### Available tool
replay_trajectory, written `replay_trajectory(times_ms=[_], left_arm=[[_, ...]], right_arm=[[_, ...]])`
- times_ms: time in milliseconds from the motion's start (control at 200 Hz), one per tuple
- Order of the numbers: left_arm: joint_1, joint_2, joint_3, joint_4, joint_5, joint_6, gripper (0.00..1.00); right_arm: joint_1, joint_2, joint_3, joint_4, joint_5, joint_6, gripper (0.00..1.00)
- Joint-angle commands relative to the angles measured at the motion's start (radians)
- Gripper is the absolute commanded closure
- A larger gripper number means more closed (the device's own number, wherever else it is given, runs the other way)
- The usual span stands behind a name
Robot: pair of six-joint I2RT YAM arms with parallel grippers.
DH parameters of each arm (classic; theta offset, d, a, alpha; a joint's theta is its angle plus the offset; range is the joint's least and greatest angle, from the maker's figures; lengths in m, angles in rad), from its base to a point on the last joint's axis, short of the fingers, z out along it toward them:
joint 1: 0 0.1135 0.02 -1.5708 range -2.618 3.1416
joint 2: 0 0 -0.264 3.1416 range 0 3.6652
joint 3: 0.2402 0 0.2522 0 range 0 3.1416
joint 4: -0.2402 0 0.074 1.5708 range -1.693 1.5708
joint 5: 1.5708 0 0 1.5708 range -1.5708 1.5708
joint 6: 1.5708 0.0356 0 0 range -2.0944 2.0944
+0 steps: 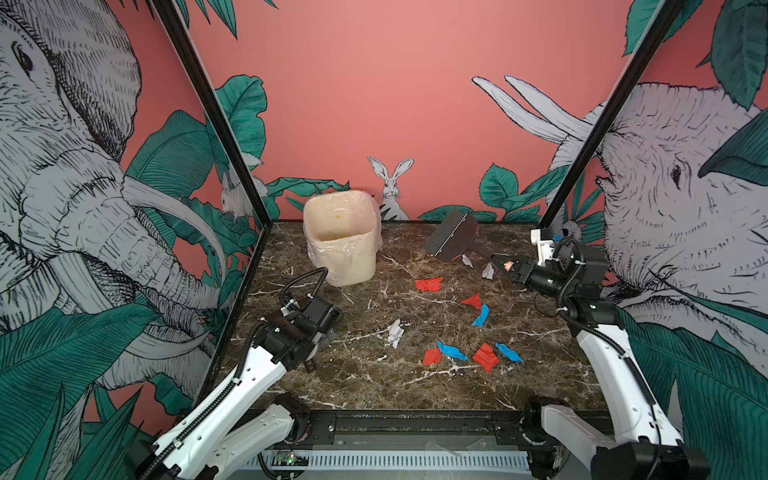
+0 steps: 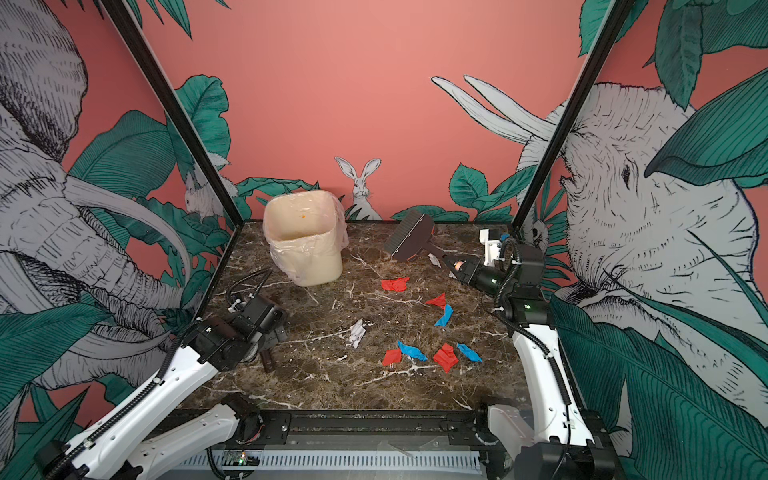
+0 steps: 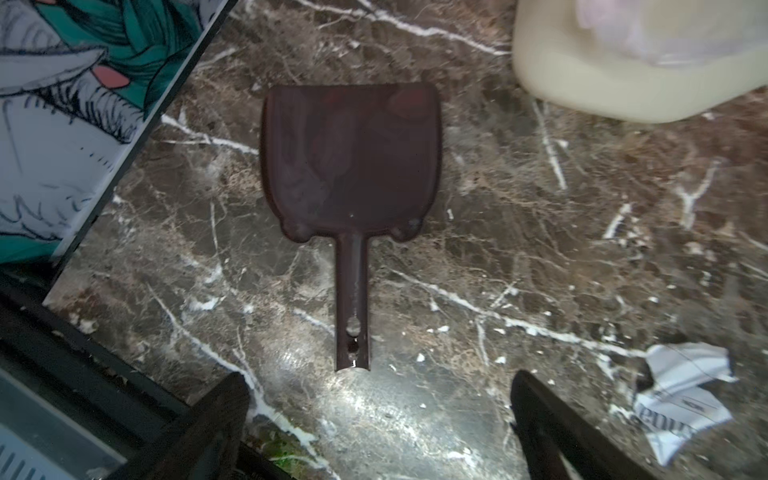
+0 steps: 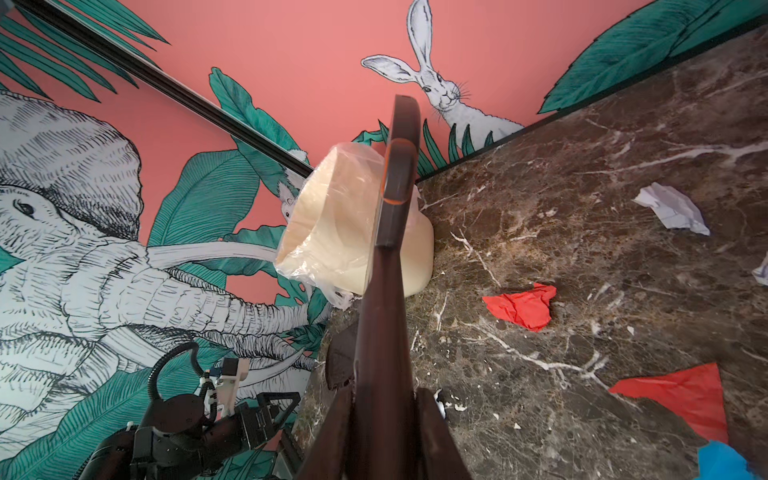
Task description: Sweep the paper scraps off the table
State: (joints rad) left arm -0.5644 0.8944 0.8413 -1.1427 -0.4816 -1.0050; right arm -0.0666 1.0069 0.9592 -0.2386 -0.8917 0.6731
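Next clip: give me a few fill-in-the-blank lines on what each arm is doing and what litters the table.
The right gripper has its jaws shut on the handle of the ____.
The left gripper hangs with open jaws above the ____ lying on the table.
The paper scraps are red, white and ____.
Missing: brush; dustpan; blue.

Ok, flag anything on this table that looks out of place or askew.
Only the paper scraps stand out: red, blue and white bits litter the middle and right of the table. The brush is held tilted in the shut right gripper; the dustpan lies flat near the left edge. The bin stands upright.
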Motion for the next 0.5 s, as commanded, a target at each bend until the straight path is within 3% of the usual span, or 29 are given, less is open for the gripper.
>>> replay_trajectory(times_ms=[0, 135, 215, 495], left_arm=[[0.072, 0.039, -0.020, 0.027, 0.049, 0.084, 0.01], [0.197, 0.073, -0.073, 0.124, 0.174, 0.185, 0.01], [0.265, 0.087, -0.101, 0.161, 0.227, 0.230, 0.06], [0.392, 0.152, -0.139, 0.219, 0.327, 0.344, 0.20]], right_arm=[[-0.007, -0.027, 0.026, -0.011, 0.013, -0.055, 1.00], [-0.010, -0.031, 0.029, -0.035, 0.023, -0.066, 1.00], [-0.010, -0.033, 0.039, -0.062, 0.028, -0.084, 1.00], [-0.010, -0.033, 0.044, -0.072, 0.023, -0.092, 1.00]])
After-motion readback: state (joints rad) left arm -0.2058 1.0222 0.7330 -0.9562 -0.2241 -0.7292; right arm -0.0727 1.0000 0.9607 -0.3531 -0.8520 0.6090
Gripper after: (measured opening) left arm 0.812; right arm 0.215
